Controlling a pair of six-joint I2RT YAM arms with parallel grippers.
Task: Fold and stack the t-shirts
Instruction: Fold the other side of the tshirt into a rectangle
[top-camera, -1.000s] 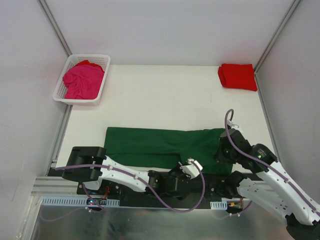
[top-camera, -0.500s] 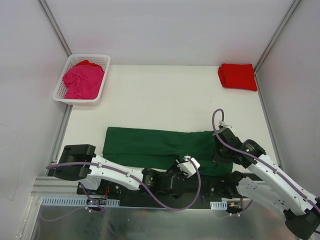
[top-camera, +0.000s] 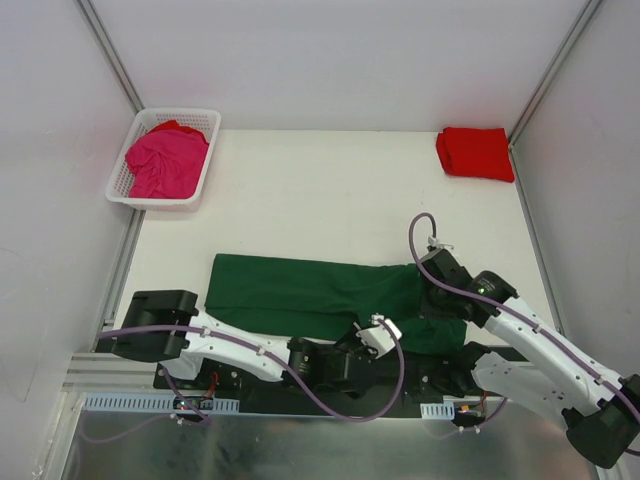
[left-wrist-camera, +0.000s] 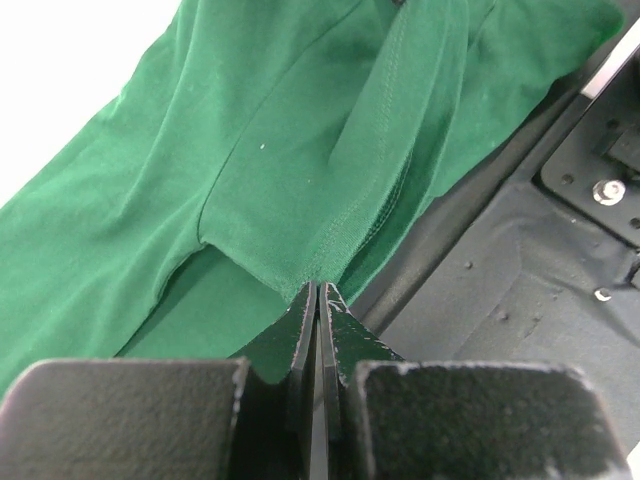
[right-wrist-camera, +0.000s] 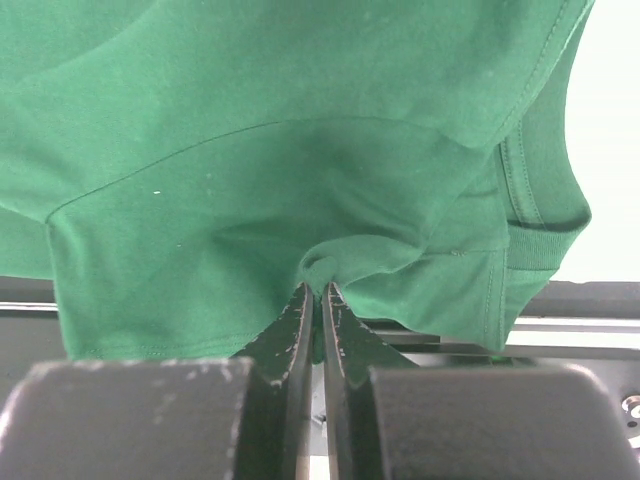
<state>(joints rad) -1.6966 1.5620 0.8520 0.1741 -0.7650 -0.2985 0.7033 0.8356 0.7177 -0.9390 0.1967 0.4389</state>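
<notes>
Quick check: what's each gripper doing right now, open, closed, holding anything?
left gripper: closed, pinching the hem edge of the dark green t-shirt.
right gripper: closed, pinching a fold of the same dark green t-shirt.

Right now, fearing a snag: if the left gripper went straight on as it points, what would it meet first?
The dark green t-shirt: the left gripper is shut on its hem, and more of that cloth lies right ahead, though depth is unclear.
</notes>
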